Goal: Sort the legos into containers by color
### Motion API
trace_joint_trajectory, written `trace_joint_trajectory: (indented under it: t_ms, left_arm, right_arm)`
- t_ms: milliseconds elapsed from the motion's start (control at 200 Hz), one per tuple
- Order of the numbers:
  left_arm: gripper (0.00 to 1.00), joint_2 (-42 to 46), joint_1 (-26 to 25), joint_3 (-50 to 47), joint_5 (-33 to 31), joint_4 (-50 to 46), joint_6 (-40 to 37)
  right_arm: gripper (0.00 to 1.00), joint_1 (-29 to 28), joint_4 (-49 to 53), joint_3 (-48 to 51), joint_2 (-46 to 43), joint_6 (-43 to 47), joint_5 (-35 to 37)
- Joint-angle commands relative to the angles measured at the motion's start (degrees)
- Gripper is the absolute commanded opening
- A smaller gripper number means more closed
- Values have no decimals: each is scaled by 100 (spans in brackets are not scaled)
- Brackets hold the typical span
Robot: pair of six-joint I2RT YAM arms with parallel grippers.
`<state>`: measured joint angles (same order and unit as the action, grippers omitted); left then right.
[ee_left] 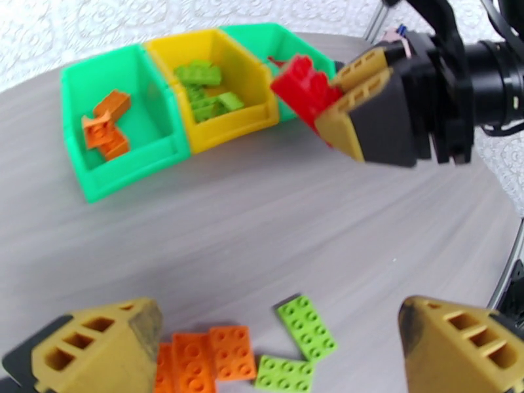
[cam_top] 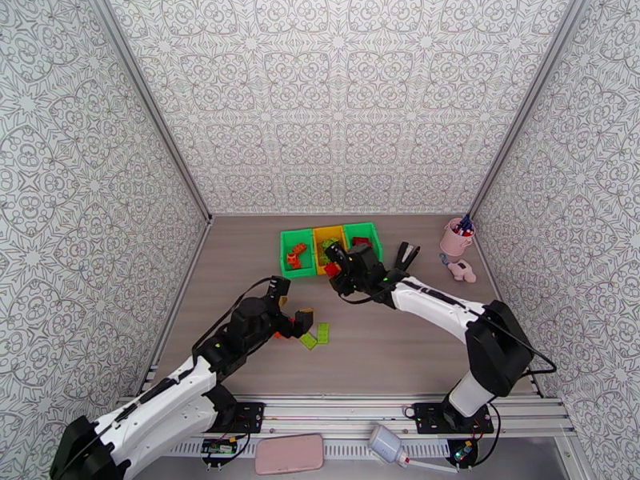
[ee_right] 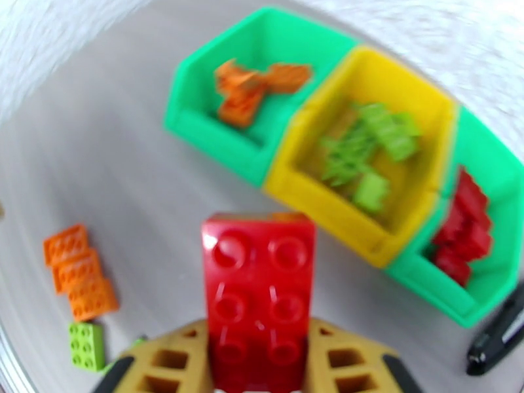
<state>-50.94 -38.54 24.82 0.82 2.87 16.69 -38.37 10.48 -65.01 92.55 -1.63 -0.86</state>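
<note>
A grey wood-grain bench (cam_top: 384, 354) is laid out between patterned wall panels (cam_top: 336, 98), and the action is picked up at its near side. There the fingers of the left arm (ee_left: 98, 345) are seen spread wide with nothing between them, hung over the loose pieces. A cluster of orange studded plastic plates (ee_left: 206, 358) lies flat on the bench, and two lime green studded plastic plates (ee_left: 306, 327) are found just beside it.

Further out, a red studded plastic brick (ee_right: 259, 283) is clamped at its near end by the fingers of the right arm (ee_right: 164, 365). Its long axis runs straight out ahead of them, studs turned up to the wrist camera. It is judged to be carried clear of the bench.

Beyond it, the row of three joined open plastic bins is reached:
- Orange bricks are held in the left bright green bin (ee_right: 209, 135).
- Lime green ones are held in the middle yellow bin (ee_right: 314, 191).
- Red ones are gathered in the right bright green bin (ee_right: 445, 293).

Here is the point to be watched. The brick's free end is aimed at the yellow bin's near wall, while the red pile lies ahead and off to the right. A swing to the right and a short reach forward are judged to be needed before release. The right arm is plainly the nearer one to the bins, and the left is the nearer to the loose plates.
</note>
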Motion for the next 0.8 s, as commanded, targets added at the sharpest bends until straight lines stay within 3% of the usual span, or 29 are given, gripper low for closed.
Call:
trace_joint_trajectory:
  t_ms: [0,355,795]
  left_arm:
    - [100,-419,-333,-75,-495,1178,19]
    - [100,-1177,-808,455,-572,1095,-450]
    - [100,-1104,-715,457,-602,908,-527]
  right_arm:
    - [25,349,-388,115,-135,-648,676]
    - [25,1336,126,-1089,1042,-1135,450]
    - [25,1523,920,-3222,2968,-881,431]
